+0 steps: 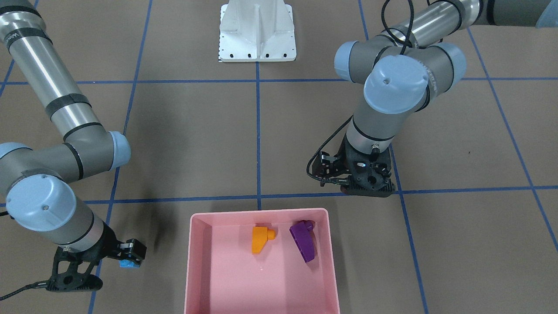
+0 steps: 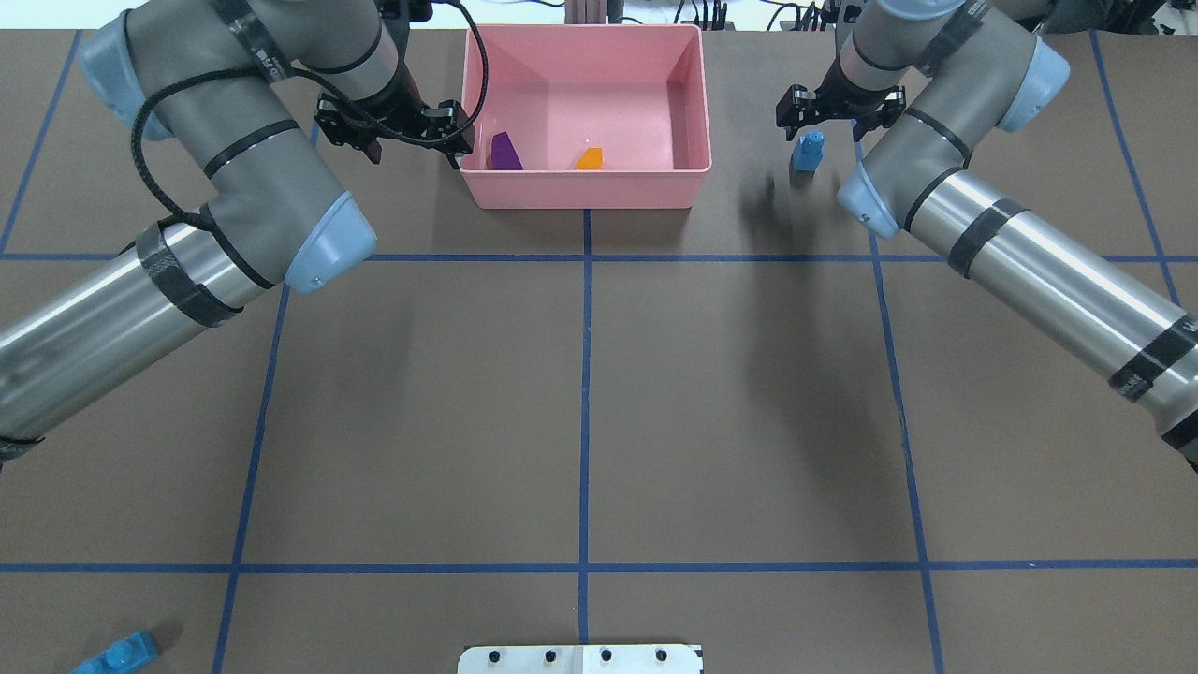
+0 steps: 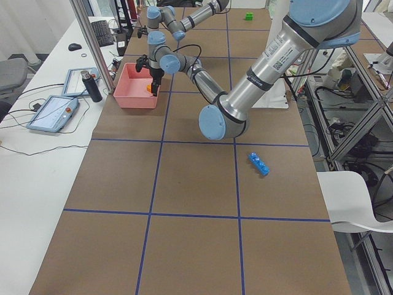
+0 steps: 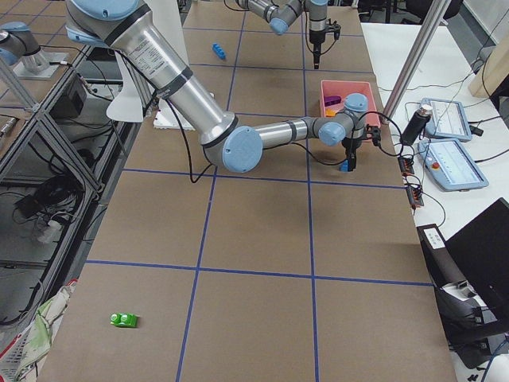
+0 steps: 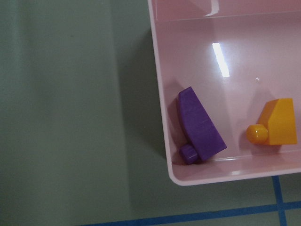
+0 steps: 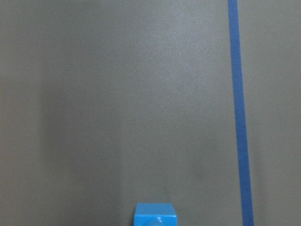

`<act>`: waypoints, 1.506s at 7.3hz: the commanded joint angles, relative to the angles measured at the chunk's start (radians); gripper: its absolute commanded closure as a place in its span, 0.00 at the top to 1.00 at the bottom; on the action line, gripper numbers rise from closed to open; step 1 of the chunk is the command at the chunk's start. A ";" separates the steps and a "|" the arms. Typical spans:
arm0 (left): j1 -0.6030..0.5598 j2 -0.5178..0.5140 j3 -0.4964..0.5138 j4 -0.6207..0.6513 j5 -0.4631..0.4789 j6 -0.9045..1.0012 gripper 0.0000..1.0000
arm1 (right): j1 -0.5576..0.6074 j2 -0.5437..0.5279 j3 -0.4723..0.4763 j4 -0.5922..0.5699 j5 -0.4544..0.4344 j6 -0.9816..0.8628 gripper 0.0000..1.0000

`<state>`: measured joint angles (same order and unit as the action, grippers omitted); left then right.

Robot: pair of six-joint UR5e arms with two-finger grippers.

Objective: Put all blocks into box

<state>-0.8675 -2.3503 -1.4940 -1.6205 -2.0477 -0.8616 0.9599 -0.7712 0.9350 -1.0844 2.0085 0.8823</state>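
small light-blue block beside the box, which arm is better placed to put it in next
Right. Its tool is right at the small light-blue block, close beside the pink box. The left tool is at the box's opposite wall, so the box lies between it and that block.

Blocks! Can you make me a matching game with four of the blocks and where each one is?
Blocks:
1. purple block
2. small blue block
3. long blue block
4. green block

Places:
A. far out at the end of the table on the robot's right
B. inside the pink box
C. on the table just beside the box, on the robot's right
D. on the table far from the box, on the robot's left

Pairs: 1-B, 2-C, 3-D, 4-A
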 commanded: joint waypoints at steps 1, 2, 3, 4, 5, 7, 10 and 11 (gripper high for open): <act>0.005 0.019 -0.029 0.001 0.000 -0.008 1.00 | -0.038 0.001 -0.009 0.017 -0.056 0.033 0.52; 0.005 0.019 -0.029 0.001 0.000 -0.010 1.00 | -0.038 -0.002 -0.009 0.015 -0.056 0.030 0.01; 0.007 0.019 -0.029 0.001 0.000 -0.010 1.00 | -0.038 -0.003 -0.007 0.015 -0.057 0.024 0.00; 0.007 0.017 -0.029 0.001 0.001 -0.010 1.00 | -0.027 0.000 -0.004 0.017 -0.056 0.024 0.00; 0.007 0.017 -0.032 0.001 0.001 -0.010 1.00 | -0.004 0.004 0.005 0.017 -0.048 0.029 0.00; 0.008 0.017 -0.049 -0.001 0.003 -0.031 1.00 | 0.067 0.041 0.014 0.012 0.011 0.041 0.00; 0.007 0.104 -0.164 0.002 -0.021 0.001 1.00 | 0.079 0.143 0.002 0.006 0.041 0.225 0.00; -0.005 0.164 -0.227 0.004 -0.057 0.074 1.00 | 0.056 0.183 -0.019 0.006 0.035 0.287 0.00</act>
<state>-0.8642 -2.2504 -1.6505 -1.6186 -2.0724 -0.8482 1.0336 -0.6334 0.9344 -1.0777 2.0460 1.0957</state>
